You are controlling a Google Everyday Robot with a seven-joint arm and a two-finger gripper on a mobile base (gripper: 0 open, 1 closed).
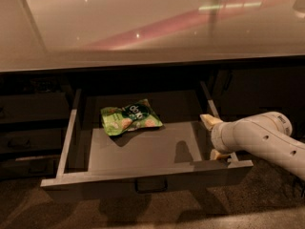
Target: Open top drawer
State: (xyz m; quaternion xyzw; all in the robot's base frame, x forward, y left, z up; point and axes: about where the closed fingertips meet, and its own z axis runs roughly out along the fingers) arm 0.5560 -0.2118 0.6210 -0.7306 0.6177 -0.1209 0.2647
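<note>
The top drawer [200, 179] stands pulled far out under the counter, its pale grey rim and smooth grey floor showing. A small black loop handle [151, 185] sits at the middle of its dark front. My gripper [211, 137] is at the drawer's right side wall, near the front corner. It is open, with one tan finger [208, 120] above the wall and the other [218, 154] lower down beside it. Nothing is held between them. My white arm [264, 140] reaches in from the right.
A green snack bag [129, 118] lies on the drawer floor at the back left. A glossy beige countertop [152, 27] overhangs above. Dark shallower drawer fronts [28, 140] stack to the left; a dark cabinet panel [267, 92] is at right. Speckled floor [157, 213] lies below.
</note>
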